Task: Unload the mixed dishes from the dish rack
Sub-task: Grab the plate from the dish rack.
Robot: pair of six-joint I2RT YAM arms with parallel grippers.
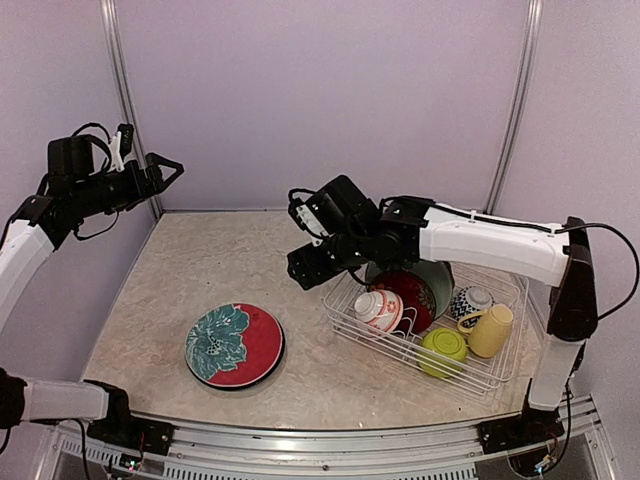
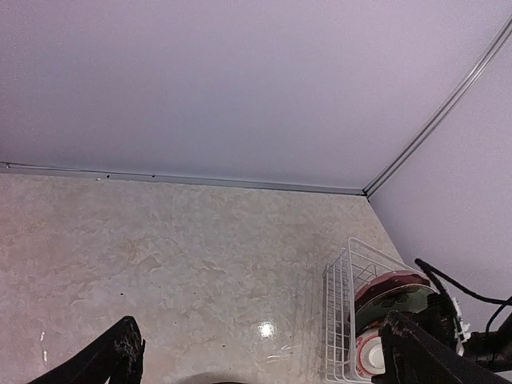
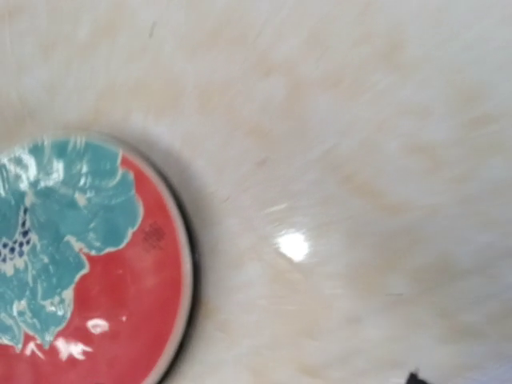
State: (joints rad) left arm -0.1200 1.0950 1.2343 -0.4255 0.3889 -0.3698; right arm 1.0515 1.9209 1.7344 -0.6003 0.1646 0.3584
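Crockery sits packed close in the dish rack [image 1: 400, 350], just to the right of and below the right hand [image 1: 300, 268]. A red-white bowl [image 1: 378, 307] is nearest it, with a dark red floral plate [image 1: 412, 295] and a pale teal plate [image 1: 438, 275] leaning just behind. A blue-white bowl [image 1: 470, 300], pale yellow mug [image 1: 490, 330] and lime green bowl [image 1: 443, 350] lie further right. That hand hangs over the bench [image 1: 180, 260] carrying nothing; its fingers are apart. Reaching in, a finger could knock the bowl against the leaning plates, or catch a wire and drag the whole rack. A red-and-teal floral plate [image 1: 235, 345] lies flat well to the hand's left, so a dish set down there carelessly may strike it. The left hand [image 1: 168, 170], fingers spread wide, is raised far off.
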